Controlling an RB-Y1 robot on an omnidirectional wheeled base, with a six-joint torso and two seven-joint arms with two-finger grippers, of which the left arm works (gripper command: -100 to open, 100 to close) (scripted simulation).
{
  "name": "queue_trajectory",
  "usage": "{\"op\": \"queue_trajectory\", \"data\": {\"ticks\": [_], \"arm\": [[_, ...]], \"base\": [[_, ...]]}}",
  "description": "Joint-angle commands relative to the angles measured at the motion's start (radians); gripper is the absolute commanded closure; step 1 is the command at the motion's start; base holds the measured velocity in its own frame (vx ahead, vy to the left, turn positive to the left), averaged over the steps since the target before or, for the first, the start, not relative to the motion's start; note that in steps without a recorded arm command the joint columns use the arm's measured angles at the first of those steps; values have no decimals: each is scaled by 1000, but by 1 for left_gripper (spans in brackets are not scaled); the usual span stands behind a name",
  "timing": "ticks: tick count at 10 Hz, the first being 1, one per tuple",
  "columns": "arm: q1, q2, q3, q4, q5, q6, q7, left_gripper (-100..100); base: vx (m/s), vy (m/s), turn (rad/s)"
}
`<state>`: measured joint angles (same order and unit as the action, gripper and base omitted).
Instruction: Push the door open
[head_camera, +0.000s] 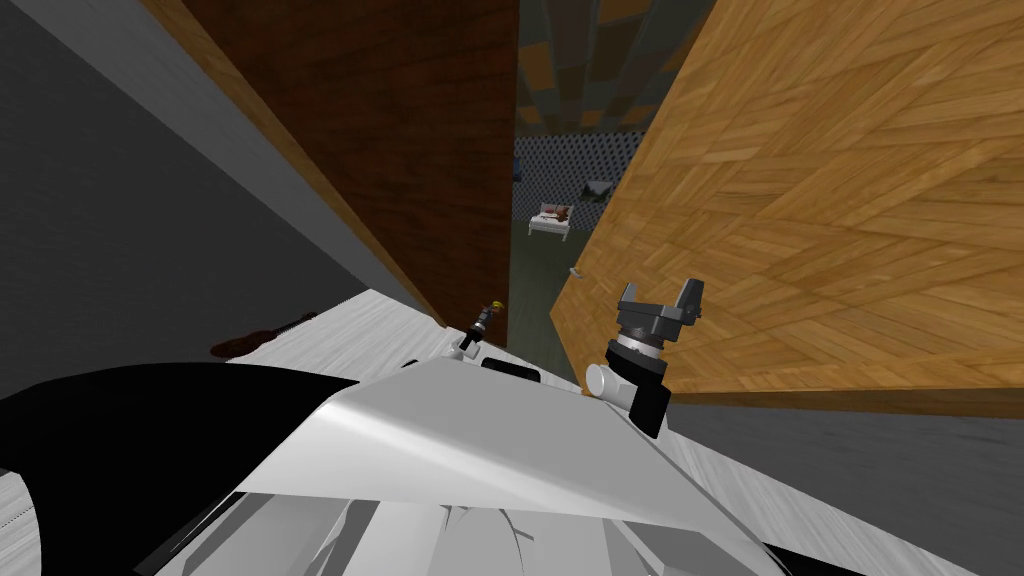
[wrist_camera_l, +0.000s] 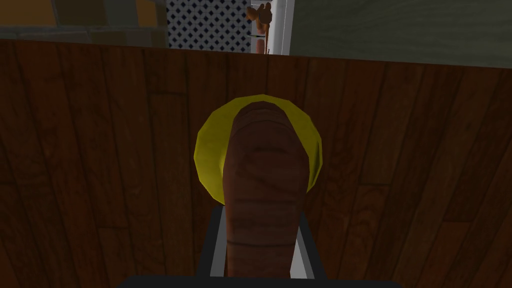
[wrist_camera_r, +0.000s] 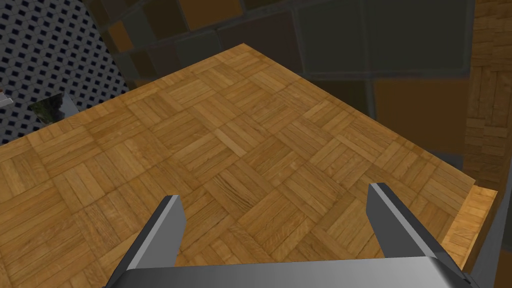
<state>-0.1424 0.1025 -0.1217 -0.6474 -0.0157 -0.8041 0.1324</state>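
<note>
The left claw (wrist_camera_l: 260, 222) is pinched on the door's handle (wrist_camera_l: 265, 165), its two thin grey fingers (wrist_camera_l: 218, 245) pressing the handle's flanks. The handle is a rounded, reddish-brown bar with a wood-like grain. It stands out from a yellow round plate (wrist_camera_l: 210, 150) with a faceted rim, set flat on the door (wrist_camera_l: 100, 150). The door is dark brown, drawn as long planks with fine grain lines. In the head view the door (head_camera: 400, 130) stands ahead and to the robot's left, with the left claw (head_camera: 480, 325) low on it, close to its free edge. The right claw (head_camera: 660, 300) hangs apart from the door, its blade-like fingers (wrist_camera_r: 165, 235) spread wide with nothing between them. It faces a broad parquet panel (head_camera: 820, 200) of light, honey-coloured blocks laid in a basket-weave pattern. The right wrist view shows this panel (wrist_camera_r: 225, 125) with a sharp straight edge and corner. Between the door's free edge and the parquet panel runs a narrow gap (head_camera: 535, 290). Through it show a white low piece of furniture (head_camera: 550, 222) and a lattice-patterned wall (head_camera: 570, 160) well beyond. Pale planked floor (head_camera: 350, 330) lies at the door's foot, and a plain dark grey wall (head_camera: 100, 200) closes the left side.
</note>
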Motion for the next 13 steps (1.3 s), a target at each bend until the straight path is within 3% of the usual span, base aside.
{"op": "queue_trajectory", "data": {"ticks": [1,3,11,13], "arm": [[-1,0,0,-1,0,-2,1,100],[-1,1,13,3,6,1,-12,100],[-11,-1,80,14,36,0,-68,100],[-16,-6,111,19,51,0,-95,100]], "base": [[-9,1,2],[52,-16,27],[171,-58,58],[168,-63,90]]}}
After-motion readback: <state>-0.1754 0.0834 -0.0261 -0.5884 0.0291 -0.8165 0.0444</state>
